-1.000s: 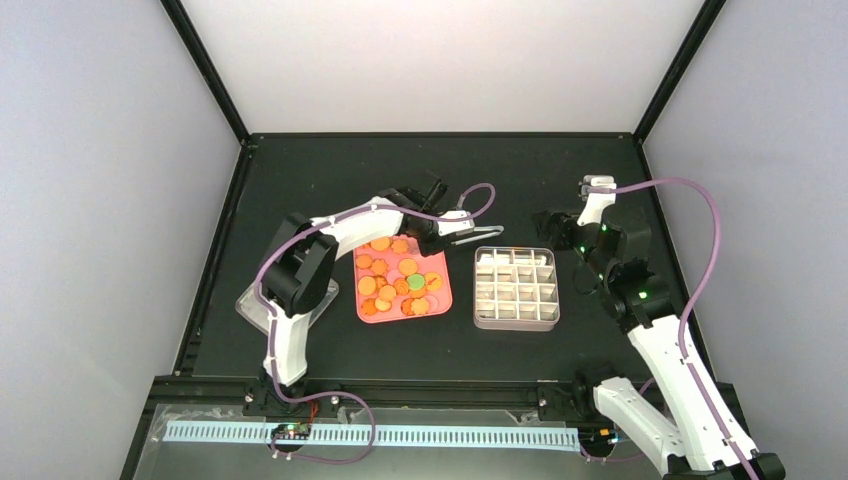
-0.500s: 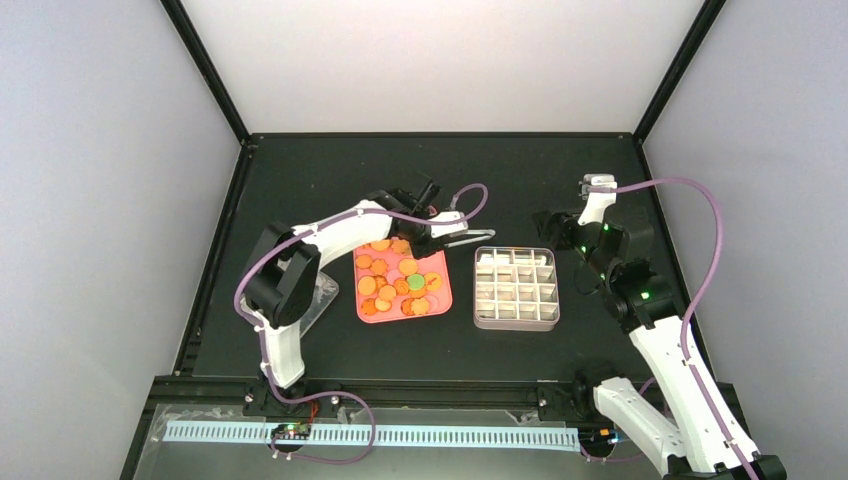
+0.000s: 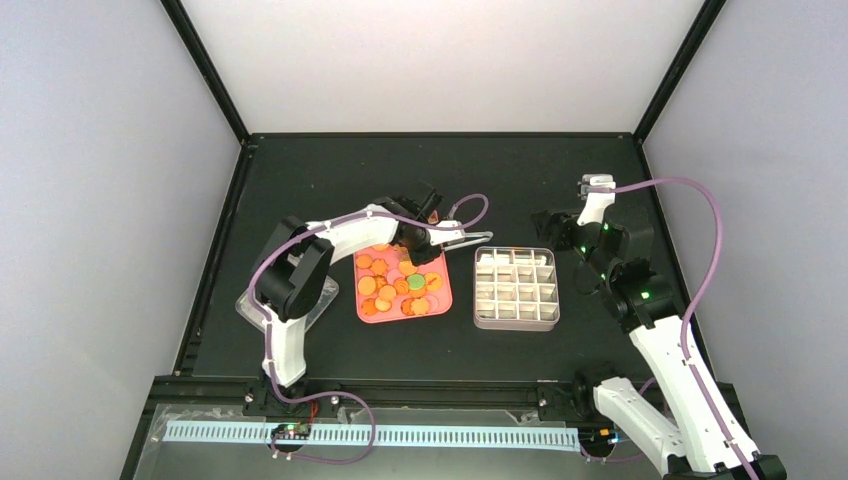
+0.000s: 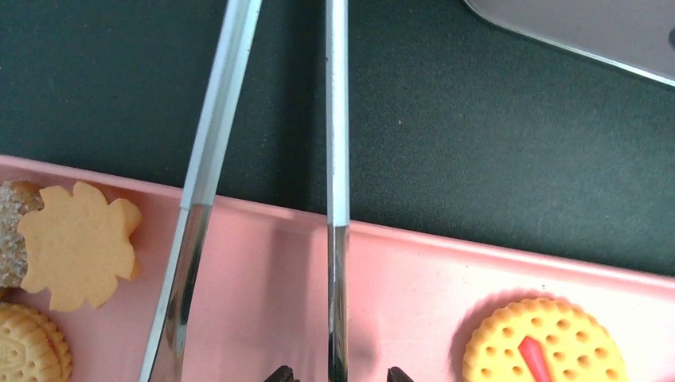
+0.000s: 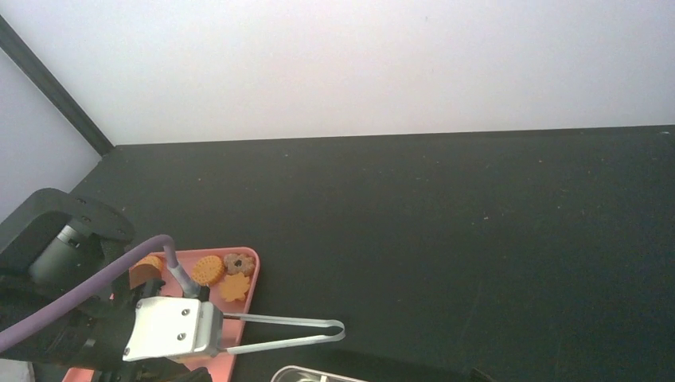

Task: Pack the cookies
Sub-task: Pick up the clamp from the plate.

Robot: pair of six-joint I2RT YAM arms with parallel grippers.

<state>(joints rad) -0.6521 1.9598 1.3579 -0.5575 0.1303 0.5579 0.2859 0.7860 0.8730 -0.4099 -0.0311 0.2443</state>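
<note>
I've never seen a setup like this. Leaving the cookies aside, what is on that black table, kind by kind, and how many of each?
robot arms: 2 (left arm, right arm)
pink tray: 1
white divided box: 1
metal tongs: 1
clear plastic lid: 1
Total: 6

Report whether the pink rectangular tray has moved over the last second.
No. The pink rectangular tray sits just as far left of the white gridded box as before.

Pink tray (image 3: 446,305), gridded box (image 3: 515,324) just right, metal tongs (image 4: 337,159) crossing tray's right edge, clear lid (image 3: 247,303) left
</note>
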